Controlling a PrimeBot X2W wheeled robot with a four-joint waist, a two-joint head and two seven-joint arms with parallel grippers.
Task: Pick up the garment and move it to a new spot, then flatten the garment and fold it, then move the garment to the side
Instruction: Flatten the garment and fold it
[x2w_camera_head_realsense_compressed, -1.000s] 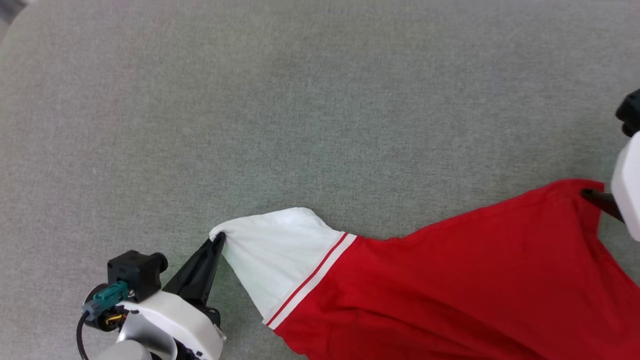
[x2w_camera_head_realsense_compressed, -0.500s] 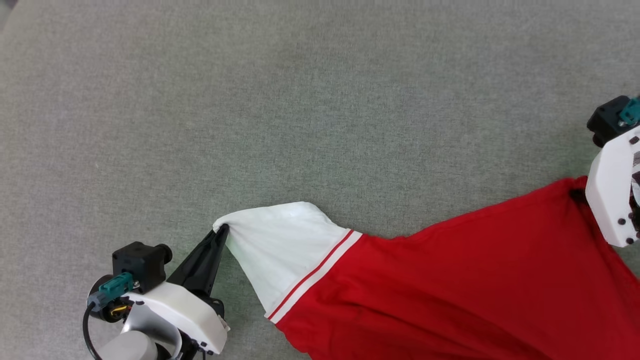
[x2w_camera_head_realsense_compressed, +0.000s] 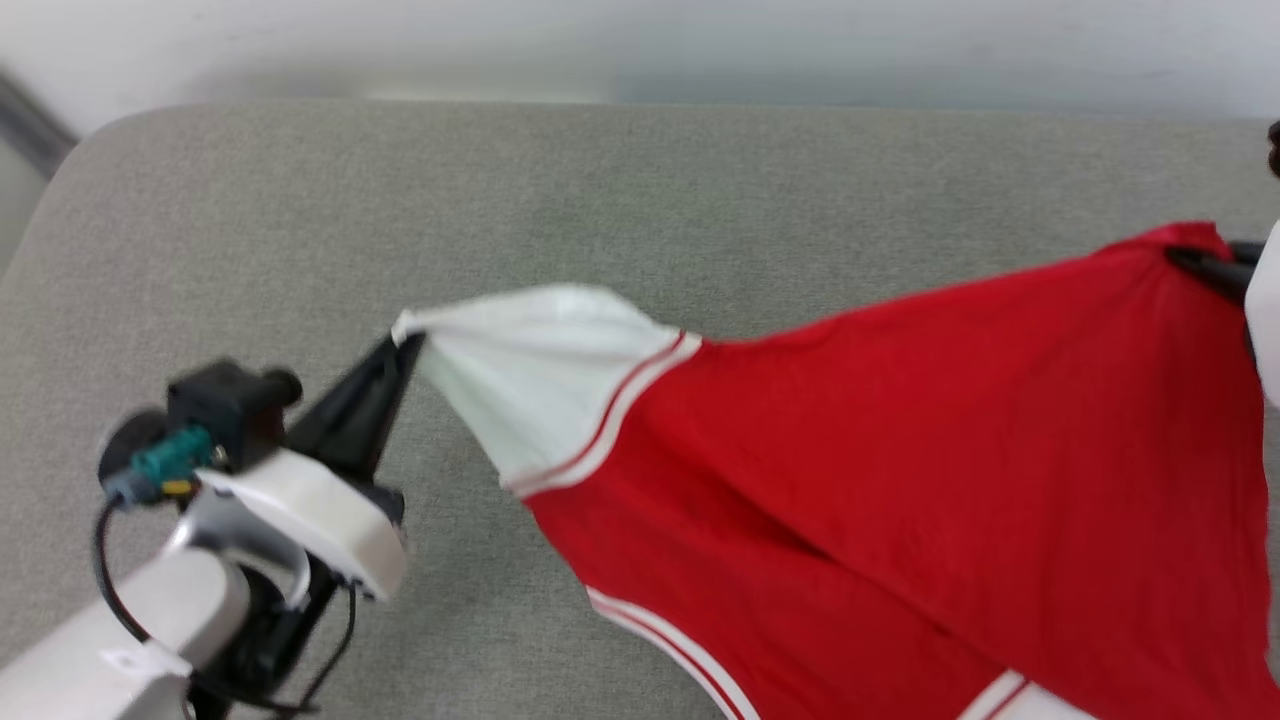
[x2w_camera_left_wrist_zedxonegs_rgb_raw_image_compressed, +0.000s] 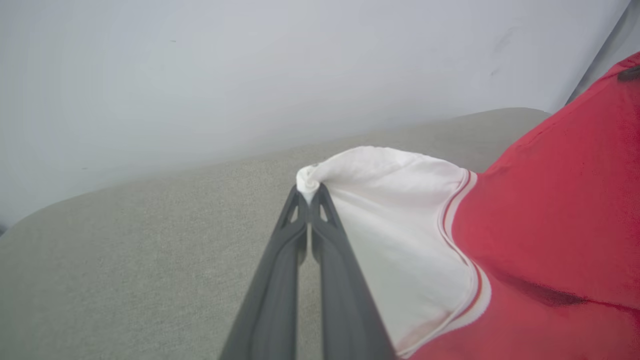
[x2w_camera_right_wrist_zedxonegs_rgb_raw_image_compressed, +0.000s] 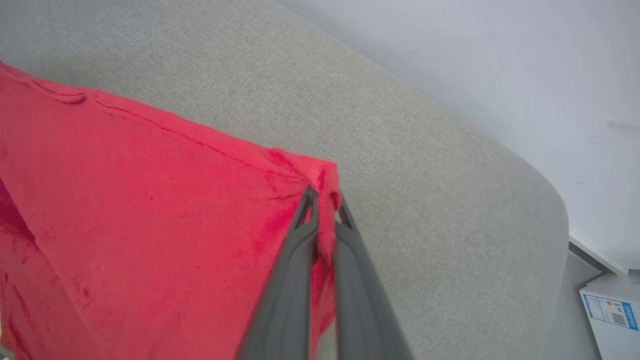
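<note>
The garment (x2w_camera_head_realsense_compressed: 900, 430) is a red jersey with a white sleeve and red-and-white trim, stretched in the air between both grippers above the grey cushion (x2w_camera_head_realsense_compressed: 600, 190). My left gripper (x2w_camera_head_realsense_compressed: 405, 340) is shut on the tip of the white sleeve (x2w_camera_left_wrist_zedxonegs_rgb_raw_image_compressed: 390, 210), pinched between its dark fingers (x2w_camera_left_wrist_zedxonegs_rgb_raw_image_compressed: 320, 240). At the right edge of the head view my right gripper (x2w_camera_head_realsense_compressed: 1185, 255) is shut on a red corner of the garment (x2w_camera_right_wrist_zedxonegs_rgb_raw_image_compressed: 150, 210), the cloth bunched between its fingers (x2w_camera_right_wrist_zedxonegs_rgb_raw_image_compressed: 300, 240). The lower part of the garment hangs out of the head view.
A pale wall (x2w_camera_head_realsense_compressed: 640, 40) runs behind the cushion's far edge. The cushion's rounded corner (x2w_camera_right_wrist_zedxonegs_rgb_raw_image_compressed: 545, 200) drops to the floor, where a white box (x2w_camera_right_wrist_zedxonegs_rgb_raw_image_compressed: 610, 310) with a blue label stands.
My right gripper has shut on the red corner. Both grippers have lifted the garment off the cushion. The head camera has tilted up, bringing the wall into view.
</note>
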